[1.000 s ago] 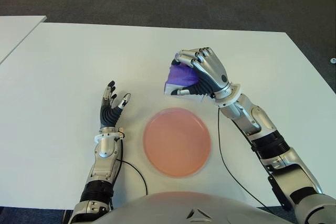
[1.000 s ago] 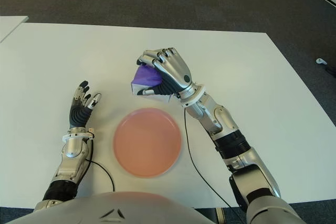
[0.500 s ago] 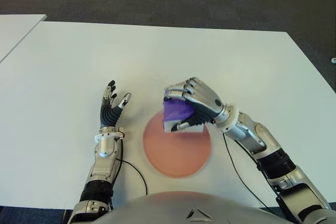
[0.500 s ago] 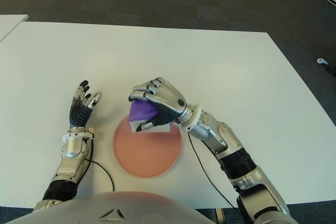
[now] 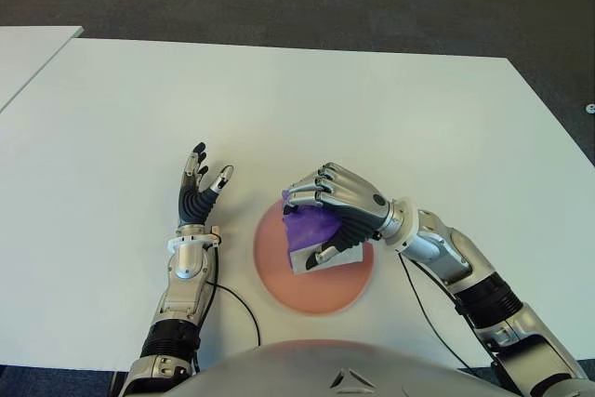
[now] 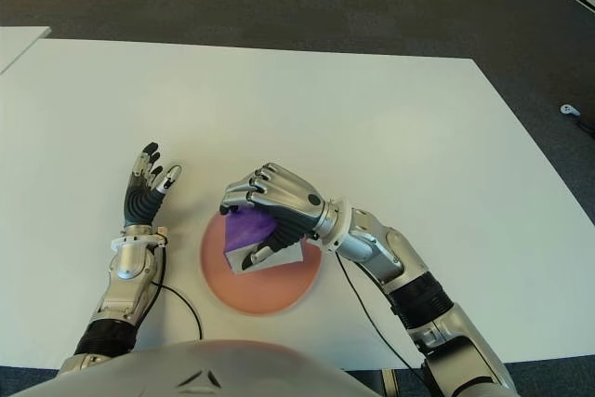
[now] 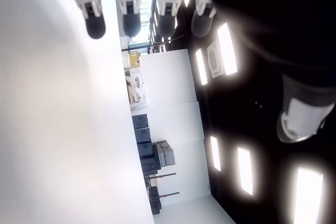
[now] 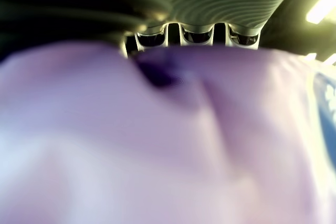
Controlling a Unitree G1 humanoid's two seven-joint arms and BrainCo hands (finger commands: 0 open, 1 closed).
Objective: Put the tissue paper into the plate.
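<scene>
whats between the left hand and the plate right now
Only bare white table, as both eye views show. The left hand shows open beside the plate, to its left, while the right hand holds the tissue paper over the plate.

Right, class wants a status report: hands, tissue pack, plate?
Right robot hand shut on tissue pack, over plate. Left robot hand open, beside plate. Nothing blocking.

Room's lit evenly from overhead, so the white table (image 5: 112, 118) looks bright and flat with only faint, soft shadows. Ceiling light panels (image 7: 227, 48) blow out into glowing streaks in the left wrist view, with the rest of the ceiling near black. The purple tissue pack (image 8: 168, 145) fills the right wrist view as a total out-of-focus smear.
</scene>
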